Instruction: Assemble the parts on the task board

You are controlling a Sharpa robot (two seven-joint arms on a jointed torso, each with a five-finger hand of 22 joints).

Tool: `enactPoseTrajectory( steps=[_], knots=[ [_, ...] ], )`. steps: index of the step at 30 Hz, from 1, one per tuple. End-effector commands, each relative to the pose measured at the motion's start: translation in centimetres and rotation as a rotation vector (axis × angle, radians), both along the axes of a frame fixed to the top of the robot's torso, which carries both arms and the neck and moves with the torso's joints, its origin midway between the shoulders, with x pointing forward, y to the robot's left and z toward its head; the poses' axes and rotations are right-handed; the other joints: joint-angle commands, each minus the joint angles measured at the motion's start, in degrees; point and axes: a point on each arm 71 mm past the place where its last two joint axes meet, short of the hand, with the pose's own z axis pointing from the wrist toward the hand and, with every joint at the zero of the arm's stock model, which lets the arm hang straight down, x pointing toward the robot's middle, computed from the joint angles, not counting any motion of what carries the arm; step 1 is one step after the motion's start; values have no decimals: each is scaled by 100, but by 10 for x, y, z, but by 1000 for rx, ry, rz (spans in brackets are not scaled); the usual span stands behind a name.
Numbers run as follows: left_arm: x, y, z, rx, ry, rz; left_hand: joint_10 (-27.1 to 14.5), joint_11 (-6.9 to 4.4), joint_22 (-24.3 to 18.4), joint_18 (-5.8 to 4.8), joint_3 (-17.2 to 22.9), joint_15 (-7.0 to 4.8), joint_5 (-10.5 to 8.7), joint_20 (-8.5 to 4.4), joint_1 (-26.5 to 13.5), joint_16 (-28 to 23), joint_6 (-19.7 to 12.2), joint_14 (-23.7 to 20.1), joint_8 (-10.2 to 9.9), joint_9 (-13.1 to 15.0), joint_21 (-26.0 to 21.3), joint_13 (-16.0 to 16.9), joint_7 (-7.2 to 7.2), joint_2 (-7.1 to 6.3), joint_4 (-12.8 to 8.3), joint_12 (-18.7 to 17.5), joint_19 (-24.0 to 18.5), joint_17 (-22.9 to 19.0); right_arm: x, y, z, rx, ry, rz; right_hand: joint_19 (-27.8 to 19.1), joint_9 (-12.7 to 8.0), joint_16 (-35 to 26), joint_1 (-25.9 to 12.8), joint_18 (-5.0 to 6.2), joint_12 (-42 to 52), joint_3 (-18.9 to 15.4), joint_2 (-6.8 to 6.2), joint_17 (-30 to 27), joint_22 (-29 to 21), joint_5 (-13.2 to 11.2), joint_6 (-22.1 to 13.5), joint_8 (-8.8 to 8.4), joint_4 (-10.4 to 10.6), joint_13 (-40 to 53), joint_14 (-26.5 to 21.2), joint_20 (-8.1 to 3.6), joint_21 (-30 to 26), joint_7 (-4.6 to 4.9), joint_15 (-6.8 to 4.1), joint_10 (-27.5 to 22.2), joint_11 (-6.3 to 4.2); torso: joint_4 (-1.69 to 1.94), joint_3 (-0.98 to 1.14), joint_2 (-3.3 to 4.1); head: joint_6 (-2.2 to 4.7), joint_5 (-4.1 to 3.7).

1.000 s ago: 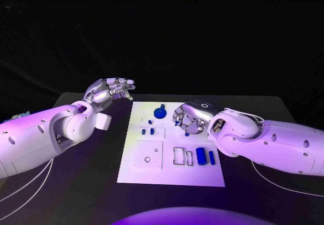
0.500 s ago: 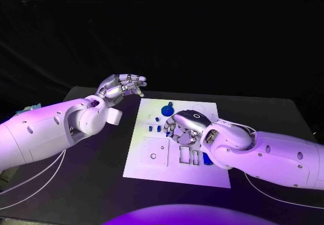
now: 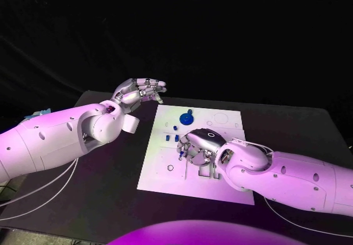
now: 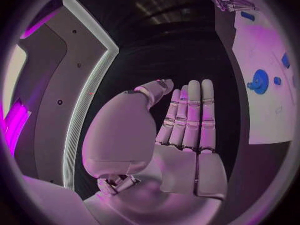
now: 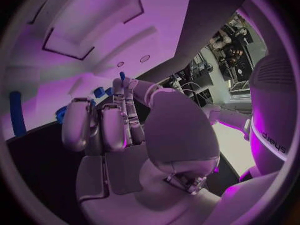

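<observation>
Silver right robot hand (image 3: 197, 148) seemingly pinches a blue part (image 5: 122, 76); left robot hand (image 3: 140, 91) open, empty.

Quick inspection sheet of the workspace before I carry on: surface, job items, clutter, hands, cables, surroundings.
Surface: black table, task board in the middle.
Job's things: blue round part at the board's far end; small blue parts nearer the middle.
Clutter: nothing seen.
Hands: left hand raised off the board's far left corner, holding nothing; right hand low over the board's middle, fingers curled, grasp unclear.
Cables: white cables hang under the left arm.
Surroundings: dark backdrop.
</observation>
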Motion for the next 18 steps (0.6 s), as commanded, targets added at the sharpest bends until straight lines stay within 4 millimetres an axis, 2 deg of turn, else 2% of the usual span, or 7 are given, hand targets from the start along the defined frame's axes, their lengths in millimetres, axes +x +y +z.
enactPoseTrajectory(
  steps=[1, 18],
  knots=[
    [0, -2, 1, -8, 1, -7, 6, 38, 6, -3, -4, 17, 21, 22, 29, -28, -15, 8, -38, -7, 24, -9, 4, 1, -44, -24, -8, -9, -1, 2, -4, -22, 2, 22, 40, 10, 33, -33, -48, -39, -28, 10, 1, 735, 25, 25, 20, 9, 1, 243, -16, 29, -3, -33, -29, -5, -3, 0, 1, -21, 34],
    [0, -2, 0, -8, 3, -8, 15, 35, 11, -5, -3, 20, 22, 26, 26, -39, -4, -4, -34, -5, 23, -9, -5, 9, -46, -22, -21, -15, -2, 2, -12, -41, 22, 26, 42, 24, 39, -47, -49, -51, -50, 16, -3, 740, -8, 15, 22, 12, 10, 243, -13, 33, -4, -30, -33, -4, -7, -3, -6, -78, 43]
  ],
)
